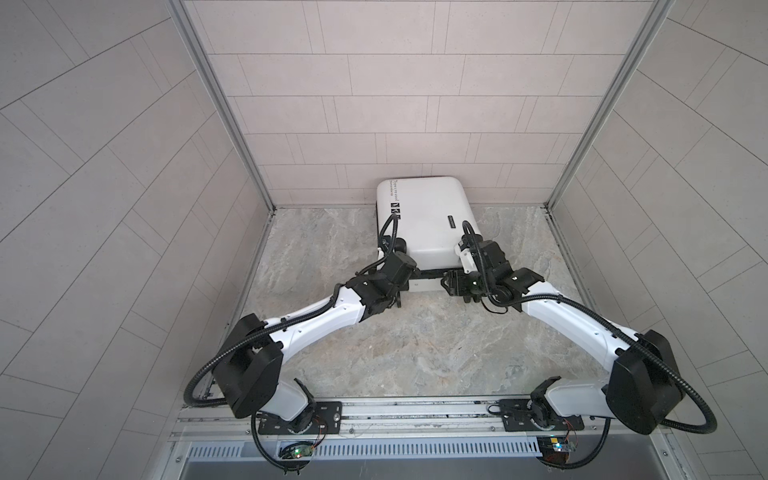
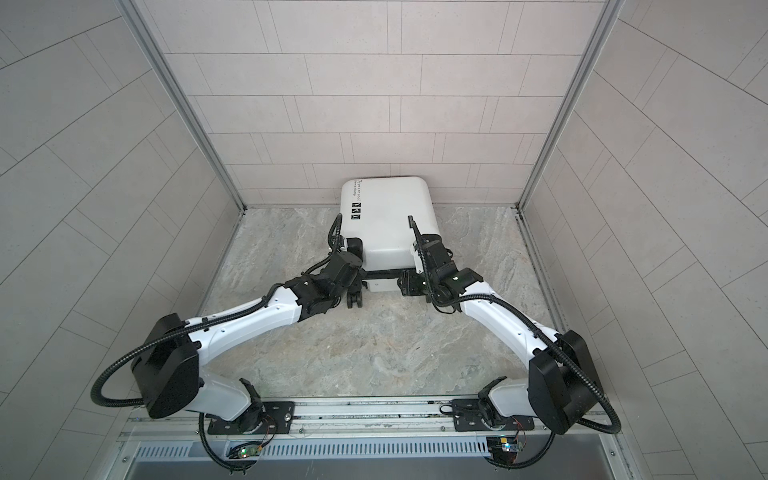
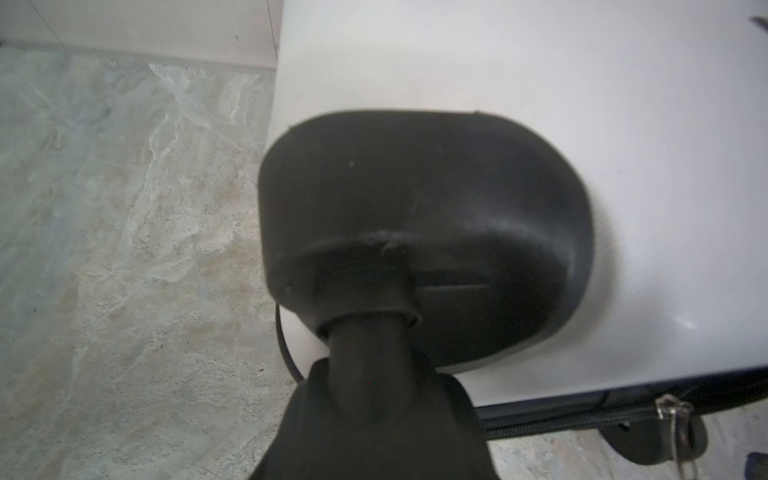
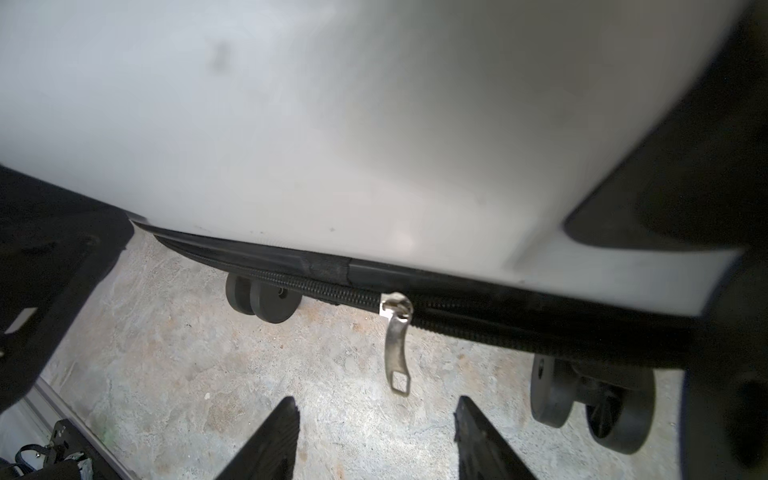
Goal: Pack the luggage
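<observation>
The floor (image 1: 415, 353) was grey stone with pale swirls, flat all the way across. Three walls (image 1: 395, 104) of big pale tiles stood around it, one at the back and one on each side. Two silver posts (image 1: 224, 112) ran up the back corners. One metal rail (image 1: 415, 409) lay along the front edge. Two white and black arms (image 1: 316, 320) were fixed to it, one at each end.

There was one piece of luggage (image 1: 424, 224). It was a white case lying flat with its lid down, in the middle at the back, right up by the back wall. Three small black squares (image 1: 395, 210) sat in a row on its top near the left side. In the right wrist view, two pairs of black wheels (image 4: 262, 301) stuck out by its near edge. One silver zip pull (image 4: 397, 340) hung down from the black zip band (image 4: 498, 316).

Both arms reached in to the near end of the case. The right claw (image 4: 376, 415) was open. Its two black fingertips (image 4: 282, 432) stood apart with nothing between them, near the zip pull but not touching it. The left claw (image 2: 352, 296) was at the near left corner of the case, by a round black wheel mount (image 3: 415, 208). Everything there was dark and blurry, so I could not tell how far it was open or whether it held anything.
</observation>
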